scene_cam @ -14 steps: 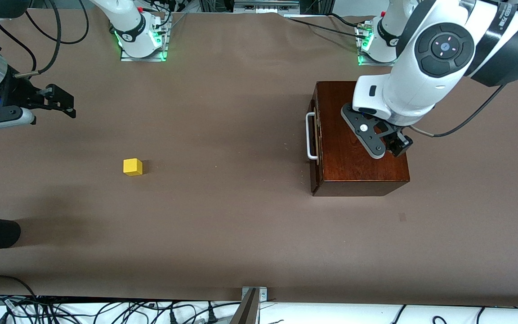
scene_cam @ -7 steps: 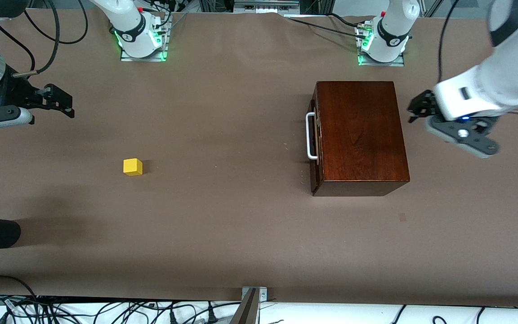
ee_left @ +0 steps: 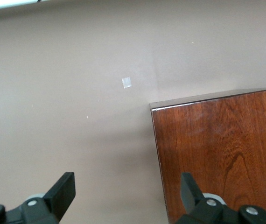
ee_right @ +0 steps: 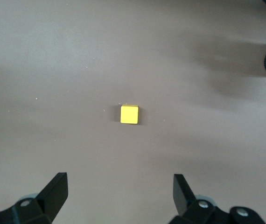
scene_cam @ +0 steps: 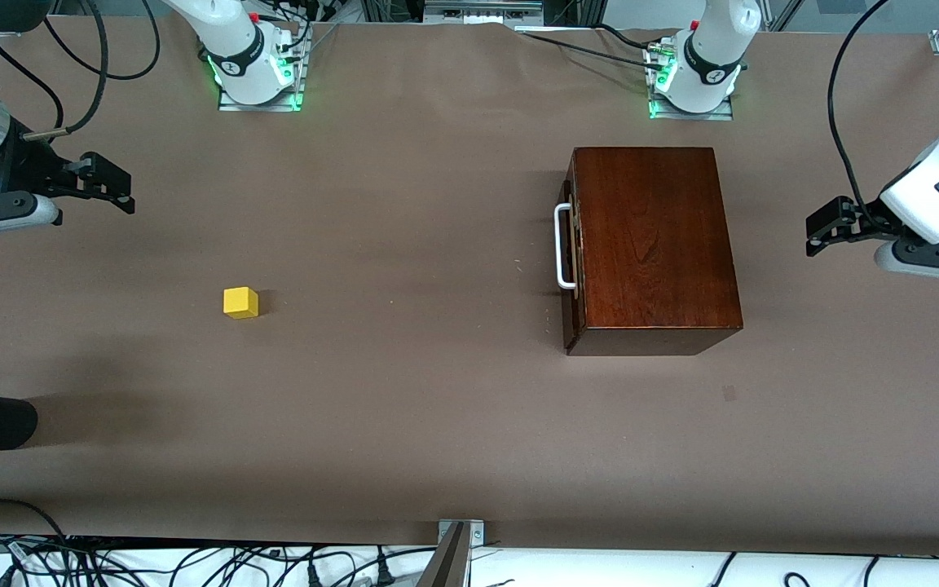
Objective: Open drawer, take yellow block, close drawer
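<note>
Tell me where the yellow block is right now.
The yellow block sits on the bare table toward the right arm's end, well apart from the closed drawer and nearer the front camera than the open right hand.

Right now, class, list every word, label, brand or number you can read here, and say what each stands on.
None can be read: no text shows on the wooden box, its drawer handle or the yellow block.
The marks on the arm bases are too small to read.
</note>
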